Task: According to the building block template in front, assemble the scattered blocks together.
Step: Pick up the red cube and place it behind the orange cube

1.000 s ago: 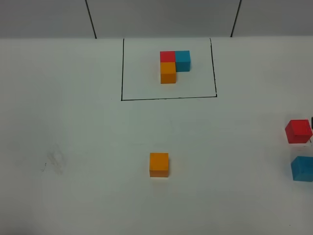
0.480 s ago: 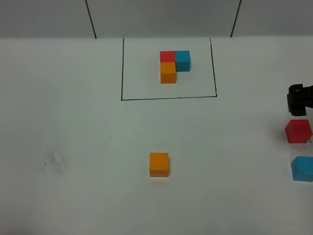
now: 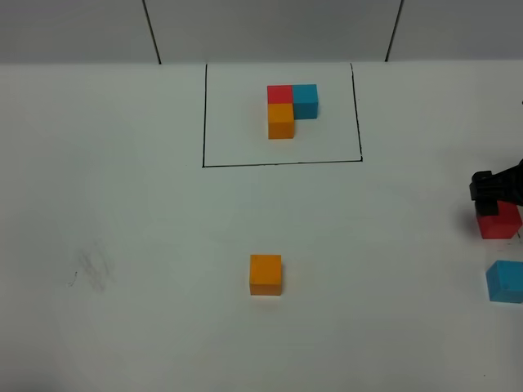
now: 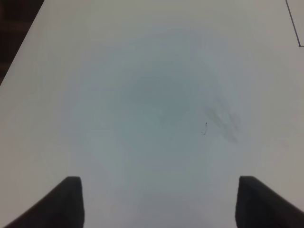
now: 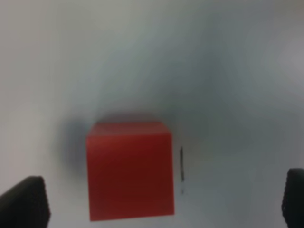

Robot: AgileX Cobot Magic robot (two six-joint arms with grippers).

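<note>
Reading the right wrist view first: right pincer [image 5: 159, 202] is released, jaws spread wide, one dark fingertip on each side of the red cube [image 5: 129, 168] and neither touching it (picture is soft, so edge detail is poor). A short dark mark [image 5: 181, 164] sits on the surface just beside that cube. The high camera adds what the wrist view can't: the red cube [image 3: 500, 223] lies at the far right edge of the worktop [image 3: 147, 212], partly covered by the black pincer body above it, with the blue cube [image 3: 506, 282] near it on the side closer to the camera, also cut by the picture's edge. The orange cube [image 3: 265, 274] sits alone around mid-worktop, well apart from both. The building block template [image 3: 288, 108] is at the back: red and blue side by side, orange in front of the red, all touching, inside a thin black frame [image 3: 282, 164]. Left pincer [image 4: 161, 204] shows only in its own wrist view: jaws apart, nothing between them, over bare surface with a faint grey scuff [image 4: 222, 121]; the same scuff [image 3: 90, 269] shows at the left in the high view. Worktop is plain matte white; behind it, pale wall panels split by dark seams [image 3: 151, 33].
</note>
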